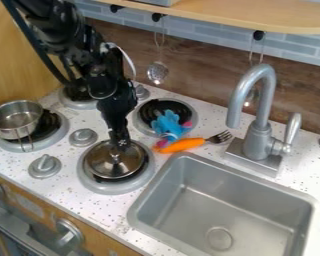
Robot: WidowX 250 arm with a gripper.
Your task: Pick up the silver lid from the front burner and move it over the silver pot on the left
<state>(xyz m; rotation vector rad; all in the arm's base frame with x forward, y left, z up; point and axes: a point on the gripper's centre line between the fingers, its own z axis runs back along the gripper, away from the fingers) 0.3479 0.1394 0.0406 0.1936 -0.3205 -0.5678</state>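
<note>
Nearest the camera, the sink (185, 210) is set into the surface (99, 212) by its front edge, with a round drain (219, 239) seen in its floor. Left of it, the round metal lid (112, 167) is laid roughly level, top side up, over the front burner (99, 186) beside the sink. Its middle is met by the claw (120, 143); whether that is spread or pinching cannot be told. Bare metal is seen inside the pot (16, 119), placed on the burner by the surface's left edge. Behind the lid, a blue toy (167, 125) is touched by an orange-handled fork (184, 145), its tines pointed toward the faucet (259, 132).
</note>
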